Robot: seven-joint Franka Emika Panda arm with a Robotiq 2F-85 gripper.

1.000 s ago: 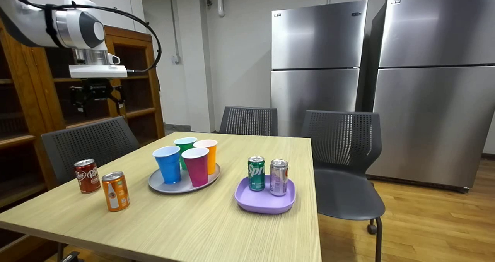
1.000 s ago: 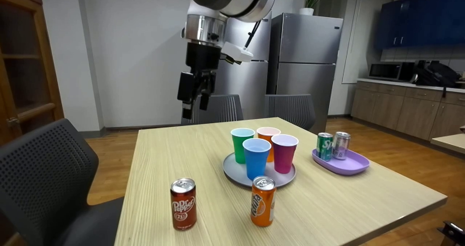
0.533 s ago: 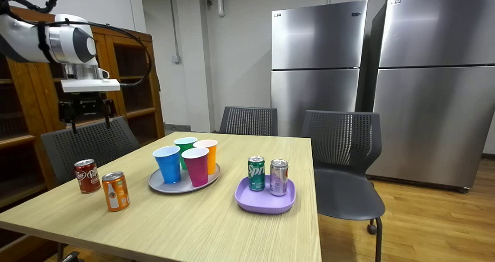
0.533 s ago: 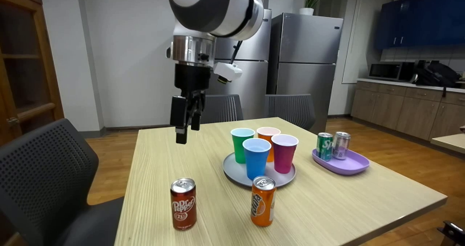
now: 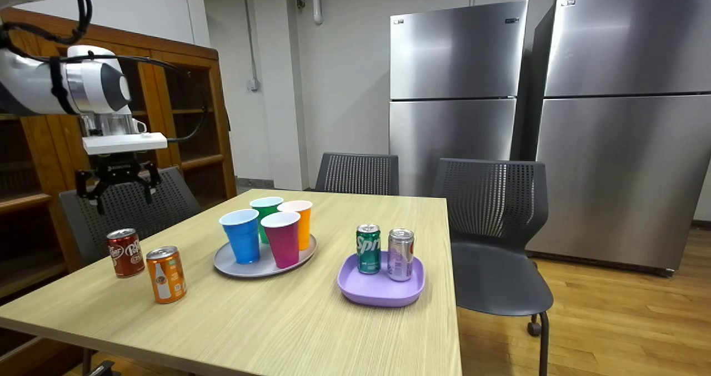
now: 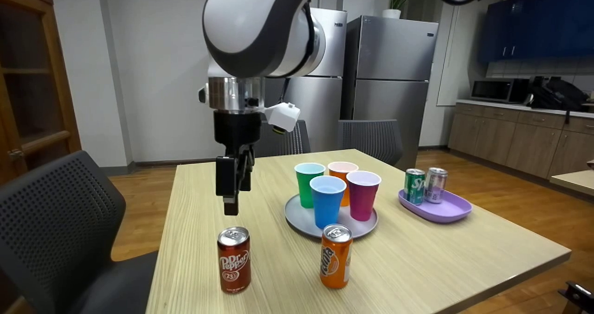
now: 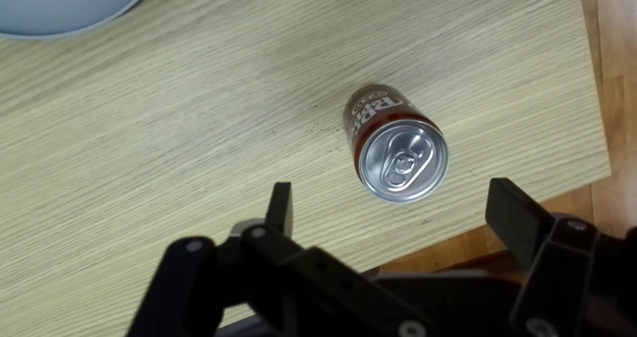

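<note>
Hovering: my gripper (image 5: 124, 204), fingers (image 7: 515, 215) wide, nothing held; red can (image 7: 395, 144), upright; I'd centre b/w tips before closing

- Black fingers (image 7: 517, 220) stand wide apart.
- Beyond their gap, a dark red can (image 7: 385, 123) stands upright on the pale tabletop (image 7: 199, 128), lid (image 7: 404, 162) toward the camera.
- Upper left: part of a gray plate (image 7: 64, 3).
- Right: wooden floor (image 7: 619, 98).
</note>
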